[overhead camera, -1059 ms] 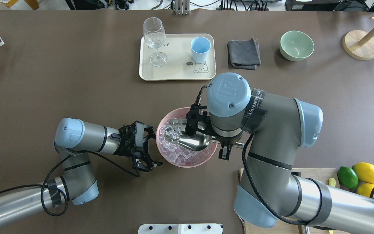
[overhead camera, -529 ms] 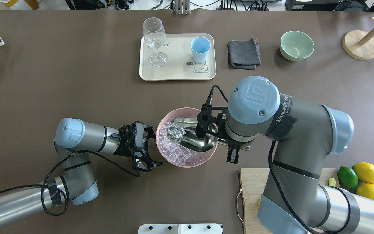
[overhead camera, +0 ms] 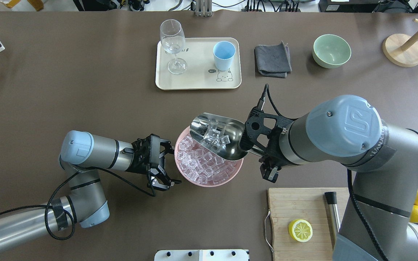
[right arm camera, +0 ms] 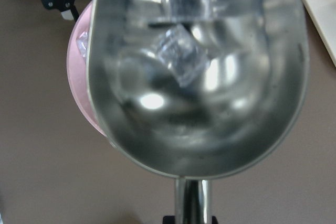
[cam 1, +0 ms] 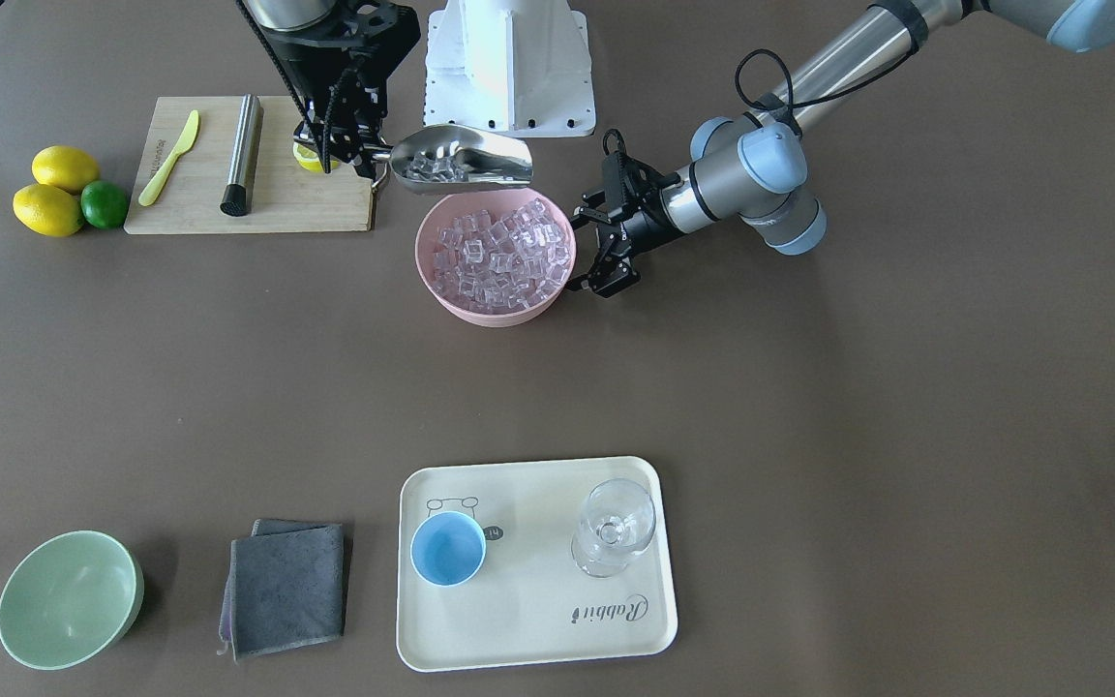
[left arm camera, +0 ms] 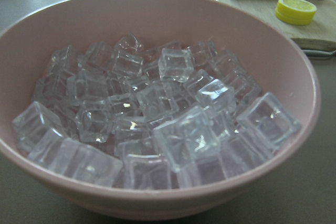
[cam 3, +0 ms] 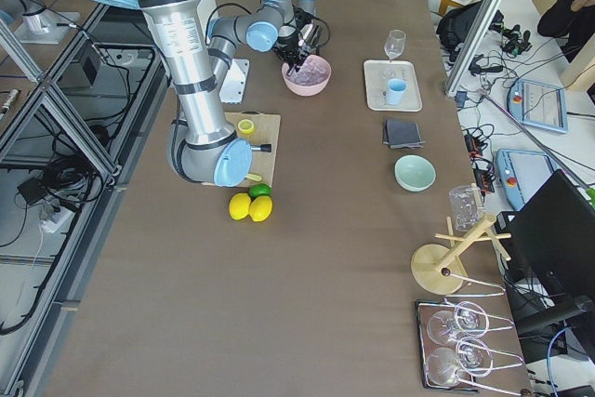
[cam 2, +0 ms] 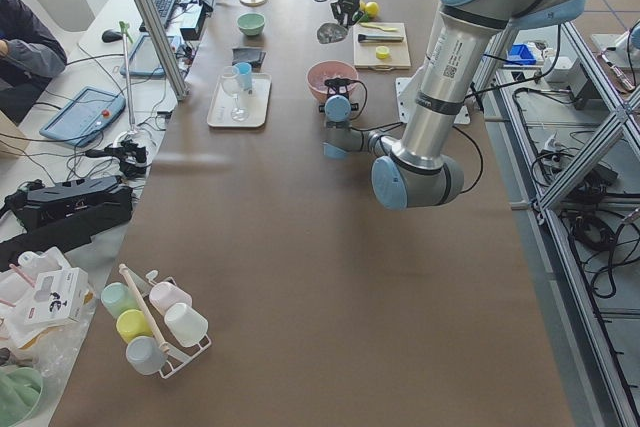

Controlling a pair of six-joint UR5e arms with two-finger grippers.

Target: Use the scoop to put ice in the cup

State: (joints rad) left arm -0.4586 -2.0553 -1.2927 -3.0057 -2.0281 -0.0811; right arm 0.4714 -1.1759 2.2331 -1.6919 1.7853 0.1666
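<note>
The steel scoop (overhead camera: 218, 139) hangs level just above the far-right rim of a pink bowl (overhead camera: 230, 175), with a few cubes of ice (overhead camera: 217, 137) in its trough. My right gripper (overhead camera: 259, 153) is shut on the scoop's handle. More ice (cam 1: 499, 254) fills the bowl. The right wrist view shows the scoop (right arm camera: 197, 77) with a cube inside. My left gripper (overhead camera: 171, 163) stands open at the bowl's left side, both fingers outside the rim. The light-blue cup (overhead camera: 224, 55) stands upright on a cream tray (overhead camera: 198, 82) at the far side.
A wine glass (overhead camera: 172, 40) shares the tray. A grey cloth (overhead camera: 272, 59) and a green bowl (overhead camera: 331, 50) lie to its right. Near my right arm are a cutting board (overhead camera: 303, 203) with a lemon half (overhead camera: 300, 230), a steel cylinder (overhead camera: 333, 215) and citrus (cam 1: 54, 194).
My right arm has drawn the scoop up out of the bowl's ice and to the right, with cubes in it. The left arm has not moved.
</note>
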